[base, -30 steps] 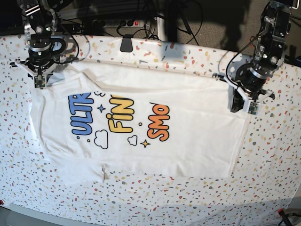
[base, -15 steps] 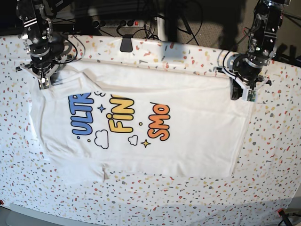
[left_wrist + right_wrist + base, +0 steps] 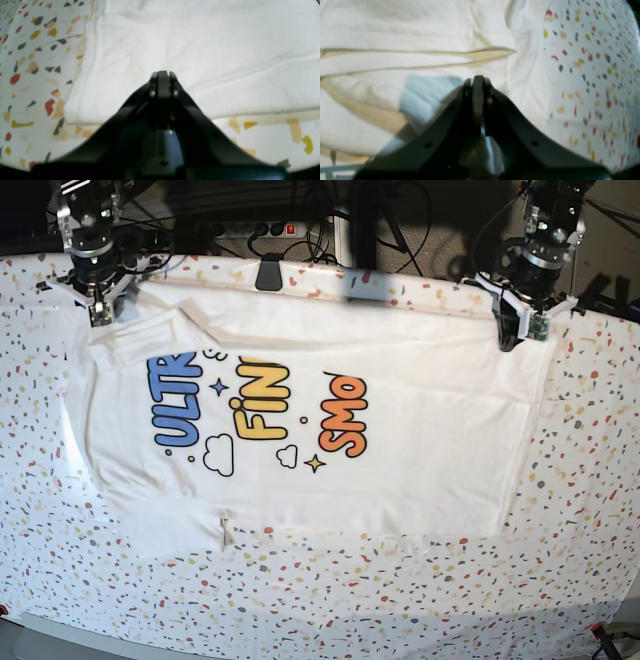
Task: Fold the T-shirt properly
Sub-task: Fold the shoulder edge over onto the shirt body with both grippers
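Base view: the T-shirt [image 3: 300, 430] lies flat on the speckled desk [image 3: 580, 480], print up, with both grippers at its far edge, the left gripper [image 3: 522, 330] at one far corner, the right gripper [image 3: 100, 308] at the other. Left wrist view: the left gripper [image 3: 162, 75] is closed, tip over the shirt's white cloth. Right wrist view: the right gripper [image 3: 477, 80] is closed above folds of the shirt.

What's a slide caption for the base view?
Both grippers, left and right, shut at the far corners of the T-shirt on the speckled table.
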Tool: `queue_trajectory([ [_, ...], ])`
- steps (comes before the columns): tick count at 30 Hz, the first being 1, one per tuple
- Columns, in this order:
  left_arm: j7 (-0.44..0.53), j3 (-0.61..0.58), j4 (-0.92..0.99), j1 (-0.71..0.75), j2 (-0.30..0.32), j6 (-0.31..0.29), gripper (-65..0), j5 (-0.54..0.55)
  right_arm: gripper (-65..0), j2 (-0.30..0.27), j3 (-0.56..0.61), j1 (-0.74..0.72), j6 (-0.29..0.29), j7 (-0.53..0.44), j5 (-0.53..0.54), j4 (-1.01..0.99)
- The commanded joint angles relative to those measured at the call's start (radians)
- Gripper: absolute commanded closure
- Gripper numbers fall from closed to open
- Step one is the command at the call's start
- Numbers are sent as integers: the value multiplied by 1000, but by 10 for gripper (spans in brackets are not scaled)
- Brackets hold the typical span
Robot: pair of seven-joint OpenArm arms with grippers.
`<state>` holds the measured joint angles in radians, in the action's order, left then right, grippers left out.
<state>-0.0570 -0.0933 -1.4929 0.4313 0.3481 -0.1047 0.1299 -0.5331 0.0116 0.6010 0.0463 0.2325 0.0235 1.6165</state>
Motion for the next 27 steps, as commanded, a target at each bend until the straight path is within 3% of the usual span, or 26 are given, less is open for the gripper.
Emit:
queue_trajectory([
  [1, -150, -3, 19, 39, 7, 0, 0, -10, 0, 9, -7, 29, -13, 37, 0, 8],
  [9, -151, -3, -32, 142, 7, 0, 0, -43, 0, 128, -132, 109, -13, 14, -77, 72],
  [20, -150, 11, -209, 195, 7, 1, 0, -76, 0, 134, -235, 123, -14, -70, -77, 101],
  [27, -151, 188, -404, 179, 7, 1, 0, -84, 0, 134, -277, 52, -14, -76, -76, 134],
])
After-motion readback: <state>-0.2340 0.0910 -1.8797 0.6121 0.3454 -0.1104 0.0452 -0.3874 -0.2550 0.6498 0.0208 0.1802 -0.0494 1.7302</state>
